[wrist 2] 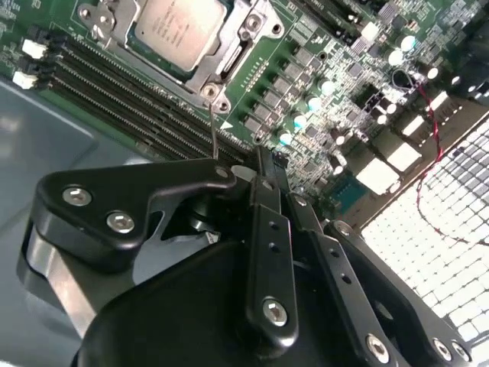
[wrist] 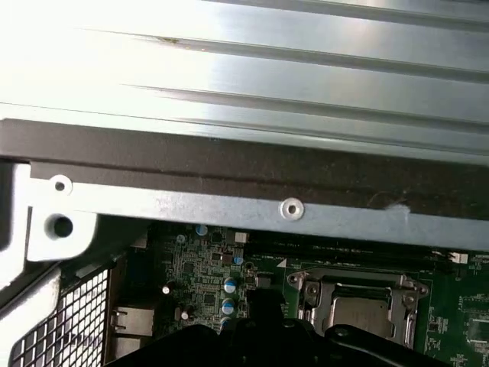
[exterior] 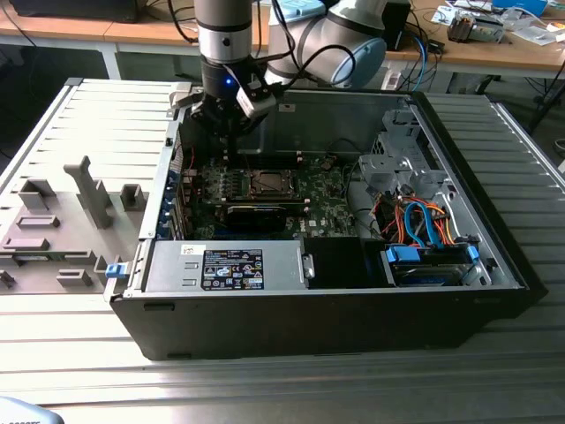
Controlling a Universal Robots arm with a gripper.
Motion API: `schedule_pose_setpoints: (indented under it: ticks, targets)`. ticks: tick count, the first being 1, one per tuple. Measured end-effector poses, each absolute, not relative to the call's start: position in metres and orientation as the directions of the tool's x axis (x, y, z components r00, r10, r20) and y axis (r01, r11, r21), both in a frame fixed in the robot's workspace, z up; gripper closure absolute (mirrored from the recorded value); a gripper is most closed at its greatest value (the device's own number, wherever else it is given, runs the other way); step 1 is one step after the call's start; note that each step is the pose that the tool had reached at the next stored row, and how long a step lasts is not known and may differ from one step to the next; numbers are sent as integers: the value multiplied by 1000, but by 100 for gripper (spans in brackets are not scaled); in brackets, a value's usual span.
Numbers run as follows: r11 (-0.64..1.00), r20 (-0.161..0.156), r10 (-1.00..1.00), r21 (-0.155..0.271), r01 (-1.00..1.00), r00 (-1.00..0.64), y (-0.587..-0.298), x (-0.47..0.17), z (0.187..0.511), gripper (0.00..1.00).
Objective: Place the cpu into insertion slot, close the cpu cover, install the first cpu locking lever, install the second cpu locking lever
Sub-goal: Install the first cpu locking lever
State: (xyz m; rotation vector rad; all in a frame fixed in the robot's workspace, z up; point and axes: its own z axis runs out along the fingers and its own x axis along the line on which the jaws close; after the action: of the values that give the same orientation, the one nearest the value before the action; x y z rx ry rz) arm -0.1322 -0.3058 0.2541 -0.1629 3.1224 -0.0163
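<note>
Exterior view, gripper (exterior: 228,132) hangs inside the open computer case (exterior: 459,300), above the insertion slot (exterior: 266,183), second wrist view, fingers (wrist 2: 267,222) pressed together, empty, cpu (wrist 2: 179,23) seated in slot, cover over it, first wrist view, case wall (wrist: 229,206) above the green board (wrist: 451,306).

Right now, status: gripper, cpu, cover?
Gripper shut, holding nothing, above the board beside the insertion slot. Cpu seated in slot, cpu cover down around it. Thin wire lever stands near fingertips.

Cpu (wrist: 357,314) inside insertion slot (wrist: 310,300)
</note>
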Motion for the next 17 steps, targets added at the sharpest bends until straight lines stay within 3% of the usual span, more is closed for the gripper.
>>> schedule_pose_setpoints:
  ticks: [17]
  targets:
    - [994,-14,-104,-14,-104,-994,-303,-128,259,89]
